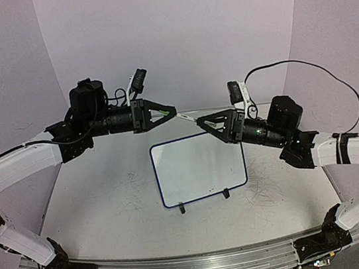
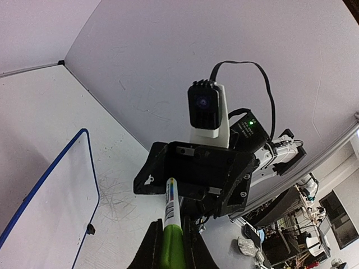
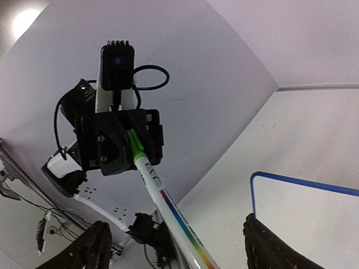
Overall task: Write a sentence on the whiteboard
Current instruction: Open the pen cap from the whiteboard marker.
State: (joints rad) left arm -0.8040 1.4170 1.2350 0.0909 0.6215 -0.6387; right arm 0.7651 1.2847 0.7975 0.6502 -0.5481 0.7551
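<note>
- Pinches the green cap of the marker between the left fingers, drawn nearly together with only the cap's width parting them.
- Stands wide apart at the right fingers, one on each side of the white barrel. Touches it on neither side as far as the right wrist view shows, so grips nothing.
- From above, puts the left gripper at 9 o'clock of the marker and the right gripper at 3 o'clock, both raised, tips facing, with the marker bridging the gap.
- Finds the whiteboard at 6 o'clock of that gap in the top view, down on the table, propped on its two black feet. Shows a bare face, with no green words on it yet.
- Looks like the uncapping step: close the right fingers squarely on the barrel, well back from the cap's seam, before any pull.
- Centre the barrel between those fingers first, so that closing does not shove it sideways and twist it in the left pinch.
- Pull straight along the marker's axis, toward 3 o'clock, with the left pinch firm. A slanted pull would likely jam the cap or lever the marker out.
- Expect a small jerk when the cap lets go, so go slowly and stay above the board.
</note>
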